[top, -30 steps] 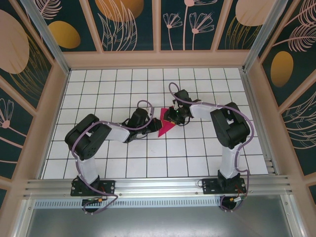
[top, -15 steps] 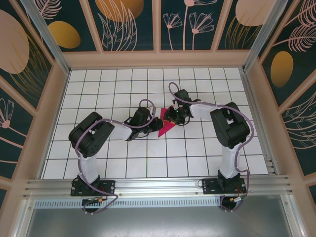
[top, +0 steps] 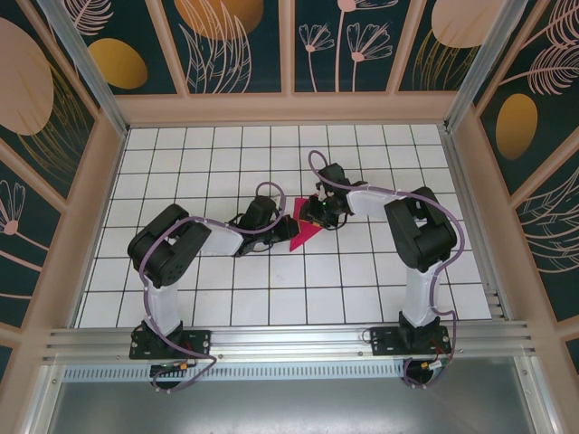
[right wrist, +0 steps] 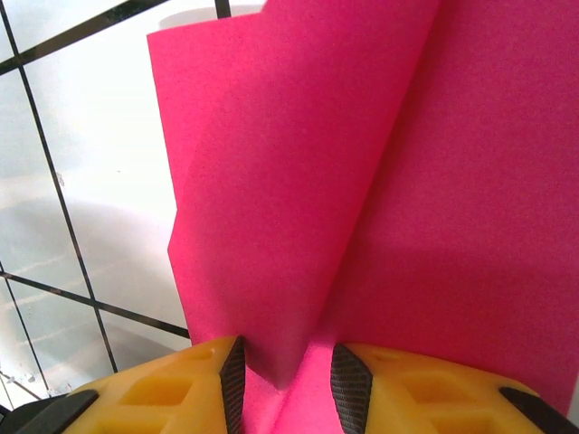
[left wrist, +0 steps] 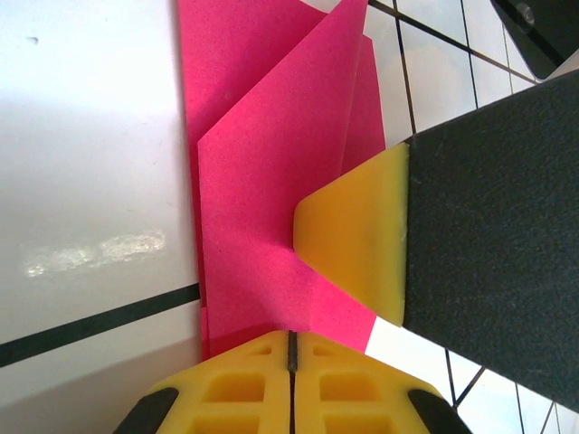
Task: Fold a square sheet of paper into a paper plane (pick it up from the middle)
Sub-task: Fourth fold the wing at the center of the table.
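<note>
Our left gripper (left wrist: 291, 348) has crept rightward; it is pinching the thin, floppy paper plane (top: 306, 228), our right gripper (right wrist: 287, 366) straddling its upstanding fold.

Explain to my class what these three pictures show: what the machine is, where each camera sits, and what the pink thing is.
The machine is two black robot arms bolted at the near edge of a white tiled table. The overhead picture looks down from above and behind them. The other two come from cameras on each wrist, with yellow fingers in view.

Between the arms lies a partly folded sheet of bright magenta-pink paper, creased into layers with a point.

The left tool is shut at the paper's edge, and the other arm's yellow-tipped finger presses on the sheet. The right tool has a raised fold of the paper between its fingers.
</note>
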Controlling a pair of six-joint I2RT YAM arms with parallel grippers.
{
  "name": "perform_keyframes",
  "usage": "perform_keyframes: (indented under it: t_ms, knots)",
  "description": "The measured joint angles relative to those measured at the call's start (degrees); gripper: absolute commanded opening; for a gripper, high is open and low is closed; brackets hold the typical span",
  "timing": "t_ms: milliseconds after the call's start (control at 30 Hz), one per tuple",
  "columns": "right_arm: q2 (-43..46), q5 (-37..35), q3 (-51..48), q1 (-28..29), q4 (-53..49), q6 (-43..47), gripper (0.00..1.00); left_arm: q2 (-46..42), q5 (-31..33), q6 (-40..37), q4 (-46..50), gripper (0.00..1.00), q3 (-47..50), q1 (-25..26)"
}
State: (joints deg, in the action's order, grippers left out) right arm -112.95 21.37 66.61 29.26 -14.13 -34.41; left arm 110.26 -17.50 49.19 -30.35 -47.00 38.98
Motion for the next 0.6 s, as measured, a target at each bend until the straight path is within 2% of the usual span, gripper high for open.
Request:
perform_keyframes:
  t_ms: [600]
  knots:
    - [0.0, -0.9, 1.1, 0.4, -1.3, 0.1, 0.38, 0.4, 1.5, 0.0, 4.6, 0.03, -2.0, 0.0]
